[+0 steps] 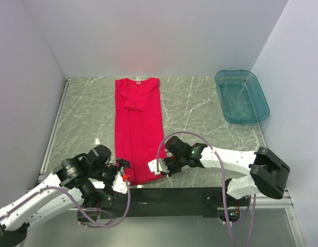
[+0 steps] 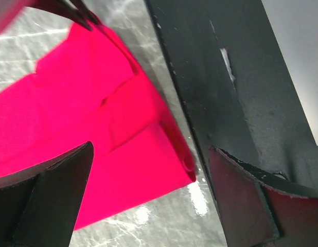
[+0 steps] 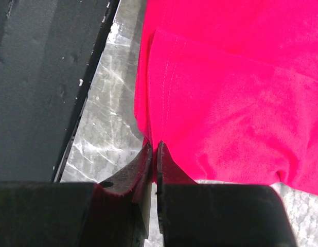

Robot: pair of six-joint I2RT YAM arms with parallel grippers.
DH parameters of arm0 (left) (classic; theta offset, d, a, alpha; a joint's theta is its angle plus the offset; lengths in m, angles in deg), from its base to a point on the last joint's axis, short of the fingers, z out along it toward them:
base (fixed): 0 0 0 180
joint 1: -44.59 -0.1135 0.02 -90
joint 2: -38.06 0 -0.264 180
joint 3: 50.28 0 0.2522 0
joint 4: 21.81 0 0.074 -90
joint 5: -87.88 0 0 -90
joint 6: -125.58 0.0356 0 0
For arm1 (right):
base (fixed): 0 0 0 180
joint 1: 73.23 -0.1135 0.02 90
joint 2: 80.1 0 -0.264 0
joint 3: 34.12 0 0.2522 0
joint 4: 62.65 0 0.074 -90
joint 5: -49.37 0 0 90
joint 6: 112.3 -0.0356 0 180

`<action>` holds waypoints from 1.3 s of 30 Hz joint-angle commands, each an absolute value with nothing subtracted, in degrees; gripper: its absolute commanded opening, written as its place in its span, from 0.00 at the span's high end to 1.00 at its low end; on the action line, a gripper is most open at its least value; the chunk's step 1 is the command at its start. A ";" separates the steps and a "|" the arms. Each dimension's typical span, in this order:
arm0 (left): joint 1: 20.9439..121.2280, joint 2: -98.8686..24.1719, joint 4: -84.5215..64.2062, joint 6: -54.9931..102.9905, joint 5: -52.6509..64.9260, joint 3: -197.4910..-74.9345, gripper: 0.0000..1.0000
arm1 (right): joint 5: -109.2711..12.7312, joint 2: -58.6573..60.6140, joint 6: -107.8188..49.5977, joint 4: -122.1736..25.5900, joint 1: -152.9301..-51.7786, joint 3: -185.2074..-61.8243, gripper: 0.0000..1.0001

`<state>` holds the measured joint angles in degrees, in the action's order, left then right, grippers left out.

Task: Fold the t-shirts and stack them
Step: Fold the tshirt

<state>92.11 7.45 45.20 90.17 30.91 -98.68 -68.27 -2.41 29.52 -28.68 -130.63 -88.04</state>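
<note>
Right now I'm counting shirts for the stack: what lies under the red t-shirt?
Only marbled tabletop shows around the red t-shirt. Its cloth hides whatever lies beneath, so a second shirt cannot be told.

Overhead looks down; wrist views closely share t-shirt (image 1: 138,128) hem.

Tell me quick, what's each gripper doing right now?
Left gripper: open, empty, over the t-shirt corner.
Right gripper: shut on the t-shirt's near hem.
</note>
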 commanded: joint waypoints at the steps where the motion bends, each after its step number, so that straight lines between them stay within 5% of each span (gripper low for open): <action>1: 96.87 5.63 42.94 84.90 23.48 -97.97 0.00 | -70.60 -3.64 28.42 -28.14 -129.83 -89.98 1.00; 13: 102.68 0.01 34.23 81.29 12.91 -91.73 0.02 | -75.61 -4.16 26.40 -27.27 -125.70 -92.09 1.00; 25: 105.76 -4.92 31.23 80.14 11.59 -90.59 0.33 | -77.89 -4.16 25.25 -26.83 -124.21 -93.23 1.00; 39: 111.11 -11.68 28.16 77.77 10.63 -89.62 0.34 | -79.39 -4.08 24.72 -26.30 -123.68 -94.02 1.00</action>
